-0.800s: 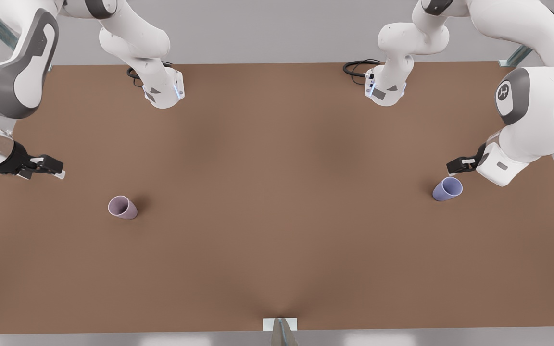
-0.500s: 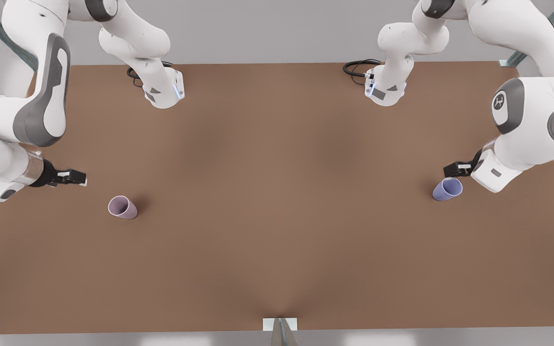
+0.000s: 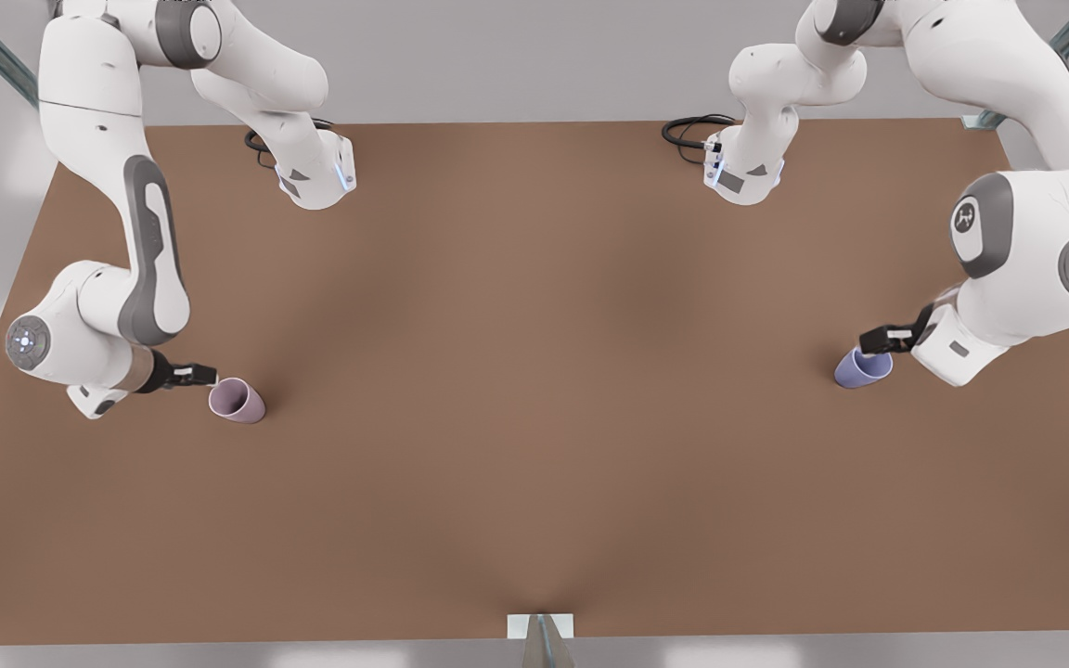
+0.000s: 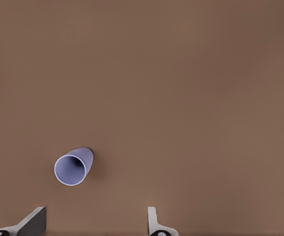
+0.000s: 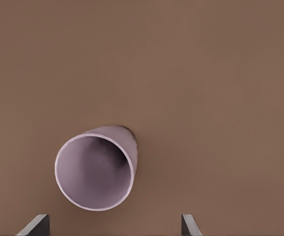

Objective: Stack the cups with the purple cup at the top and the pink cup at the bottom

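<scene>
In the front view, the pink cup (image 3: 237, 400) is seen upright on the brown table (image 3: 534, 417) at about 8 o'clock, with the right gripper (image 3: 203, 375) just beside its rim at 10 o'clock, while the purple cup (image 3: 863, 367) stands at about 3 o'clock, well apart, with the left gripper (image 3: 872, 342) at its rim. In the left wrist view, the purple cup (image 4: 73, 166) is shown from above, its darker inside visible, and the left gripper (image 4: 95, 221) is spread open, two fingertips (image 4: 153, 221) apart over bare table. In the right wrist view, the pink cup (image 5: 96, 167) is seen closer, and the right gripper (image 5: 113, 225) is likewise released, its fingertips (image 5: 36, 224) wide apart.
</scene>
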`<state>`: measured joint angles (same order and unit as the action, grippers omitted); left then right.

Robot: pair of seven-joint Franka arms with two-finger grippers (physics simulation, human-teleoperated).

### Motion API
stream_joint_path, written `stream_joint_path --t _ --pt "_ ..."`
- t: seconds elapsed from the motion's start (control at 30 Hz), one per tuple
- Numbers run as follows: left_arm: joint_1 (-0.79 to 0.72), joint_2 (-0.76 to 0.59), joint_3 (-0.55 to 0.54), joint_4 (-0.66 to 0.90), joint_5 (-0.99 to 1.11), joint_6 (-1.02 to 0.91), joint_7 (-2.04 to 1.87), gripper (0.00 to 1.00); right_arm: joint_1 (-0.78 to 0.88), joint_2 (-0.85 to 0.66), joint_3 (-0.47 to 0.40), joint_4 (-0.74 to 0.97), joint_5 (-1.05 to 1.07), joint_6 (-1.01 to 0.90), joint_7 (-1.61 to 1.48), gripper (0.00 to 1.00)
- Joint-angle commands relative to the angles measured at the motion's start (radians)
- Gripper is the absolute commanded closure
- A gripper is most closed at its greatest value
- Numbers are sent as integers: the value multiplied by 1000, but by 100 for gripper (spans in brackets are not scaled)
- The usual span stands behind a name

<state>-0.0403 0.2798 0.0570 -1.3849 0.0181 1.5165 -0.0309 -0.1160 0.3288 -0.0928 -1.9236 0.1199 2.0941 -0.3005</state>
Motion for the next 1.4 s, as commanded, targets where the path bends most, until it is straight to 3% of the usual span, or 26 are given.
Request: stream_joint_path --t 0.0,0.07,0.27,0.47,0.57,0.67,0.7,0.9,1.0,1.03,1.1,1.23,1.3,1.33,1.37 --pt "2 16 17 0 -4 21 29 0 1 13 -2 -2 20 144 -175 0" --pt "2 16 46 -68 -6 90 65 0 2 35 -2 2 21 184 -175 0" --pt "2 16 47 -72 -6 85 75 0 15 98 -4 -9 23 236 -177 8" --pt "0 24 47 -72 -7 85 74 0 13 108 -4 -86 23 279 -219 25" --pt "2 24 47 -72 -7 85 74 0 13 121 -4 -87 23 282 -221 38" --pt "2 24 47 -72 -7 85 74 0 16 121 -2 -84 24 279 -216 75" --pt "2 24 47 -72 -7 83 74 0 22 121 -2 -81 24 274 -213 79" --pt "2 24 47 -72 -7 83 75 0 64 59 11 -72 29 201 -192 79" --pt "2 24 47 -72 -7 83 75 0 222 9 34 -20 29 126 99 79" --pt "5 22 47 -72 -7 83 77 0 228 9 94 -5 29 118 217 79" --pt "17 30 75 -72 -9 88 134 0 236 26 257 66 23 92 532 79" --pt "40 81 139 -72 -41 125 270 0 502 193 274 356 -66 3 935 79" --pt "68 104 139 -77 -41 142 332 0 647 402 265 700 -66 -140 1162 79" --pt "66 93 155 -160 -41 218 362 0 682 504 265 857 -66 -161 1241 79" --pt "66 90 170 -189 -41 254 410 0 699 541 263 908 -68 -161 1267 79"
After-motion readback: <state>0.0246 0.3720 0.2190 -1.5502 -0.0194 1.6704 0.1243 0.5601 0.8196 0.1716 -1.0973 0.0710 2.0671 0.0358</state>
